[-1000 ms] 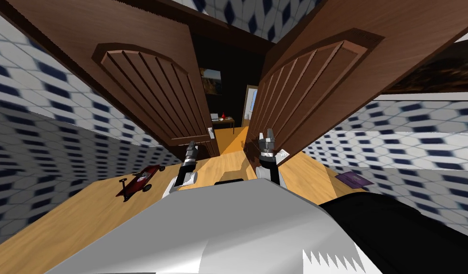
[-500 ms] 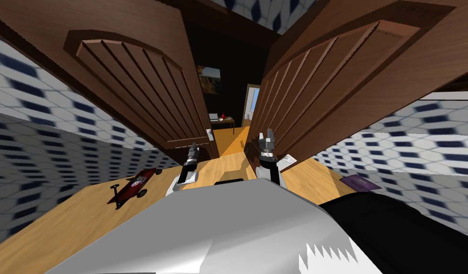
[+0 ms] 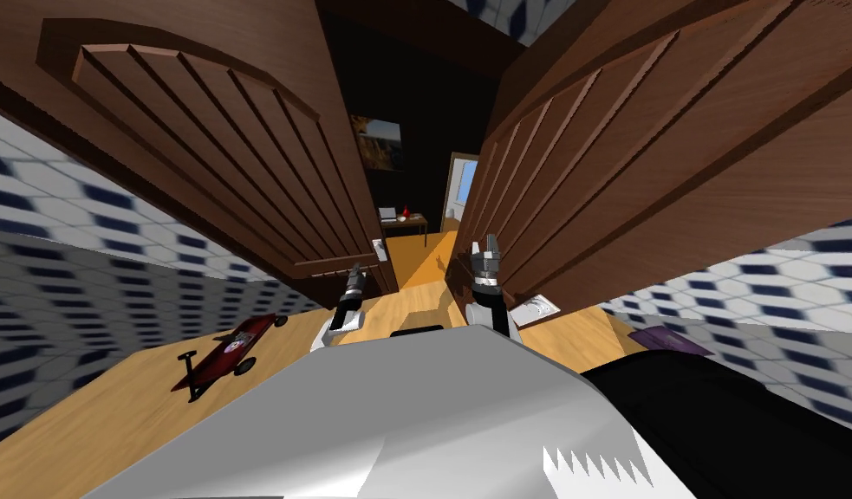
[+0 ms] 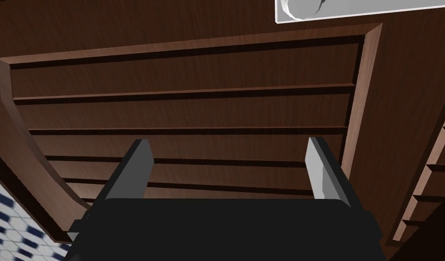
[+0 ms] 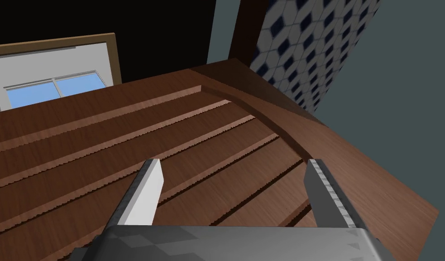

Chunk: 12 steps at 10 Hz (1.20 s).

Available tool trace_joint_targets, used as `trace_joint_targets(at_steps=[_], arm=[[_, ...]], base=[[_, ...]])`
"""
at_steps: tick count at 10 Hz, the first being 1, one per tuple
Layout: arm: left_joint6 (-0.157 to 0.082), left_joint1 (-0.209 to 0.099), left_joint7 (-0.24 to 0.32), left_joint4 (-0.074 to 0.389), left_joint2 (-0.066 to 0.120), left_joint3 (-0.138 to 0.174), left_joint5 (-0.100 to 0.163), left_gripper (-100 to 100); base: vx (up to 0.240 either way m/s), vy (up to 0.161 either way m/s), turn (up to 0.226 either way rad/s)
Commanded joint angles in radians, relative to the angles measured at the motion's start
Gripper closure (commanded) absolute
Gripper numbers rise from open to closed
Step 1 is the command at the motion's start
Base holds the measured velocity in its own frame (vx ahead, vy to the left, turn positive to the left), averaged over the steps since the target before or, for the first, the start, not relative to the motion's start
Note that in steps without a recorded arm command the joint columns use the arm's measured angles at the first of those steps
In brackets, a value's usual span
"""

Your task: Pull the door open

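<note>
Two brown panelled door leaves stand ajar, the left leaf [image 3: 242,156] and the right leaf [image 3: 640,156], with a gap between them. My left gripper [image 3: 355,275] is open just below the left leaf's pale handle [image 3: 380,249]. In the left wrist view the gripper [image 4: 228,145] faces the door's slatted panel [image 4: 185,108], with a pale handle plate [image 4: 325,8] beyond the fingertips. My right gripper [image 3: 486,251] is open beside the right leaf's edge. In the right wrist view it [image 5: 232,165] faces that door's grooved panel [image 5: 126,145], holding nothing. A pale handle plate [image 3: 535,307] sits low on the right leaf.
A red toy wagon [image 3: 229,351] lies on the wood floor [image 3: 112,407] to my left. A purple flat thing [image 3: 671,340] lies to my right. Blue-and-white patterned walls [image 3: 86,251] flank the doors. Through the gap stands a small table [image 3: 404,222] against a black area.
The whole picture has shifted: I have moved closer to the doorway, so both leaves loom larger and the toy wagon has slid left. Both grippers stay open in place.
</note>
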Motion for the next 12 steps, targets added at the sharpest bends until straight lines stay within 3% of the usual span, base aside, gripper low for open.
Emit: trace_joint_targets(at_steps=[1, 4, 9, 10, 11, 12], arm=[[0.007, -0.016, 0.006, 0.033, 0.0, 0.005, 0.006, -100], [0.019, -0.048, 0.016, 0.103, -0.009, 0.012, 0.018, -100], [0.033, -0.084, 0.027, 0.181, -0.023, 0.021, 0.031, -100], [0.031, -0.081, 0.025, 0.173, -0.02, 0.021, 0.03, -100], [0.024, -0.083, 0.044, 0.194, 0.011, 0.04, 0.043, -100], [0.021, -0.084, 0.049, 0.198, 0.019, 0.045, 0.047, -100]], base=[[0.16, 0.006, 0.0], [0.167, -0.001, -0.004], [0.15, 0.002, -0.003], [0.077, 0.002, 0.0], [0.114, -0.022, -0.199], [0.174, -0.026, -0.11]])
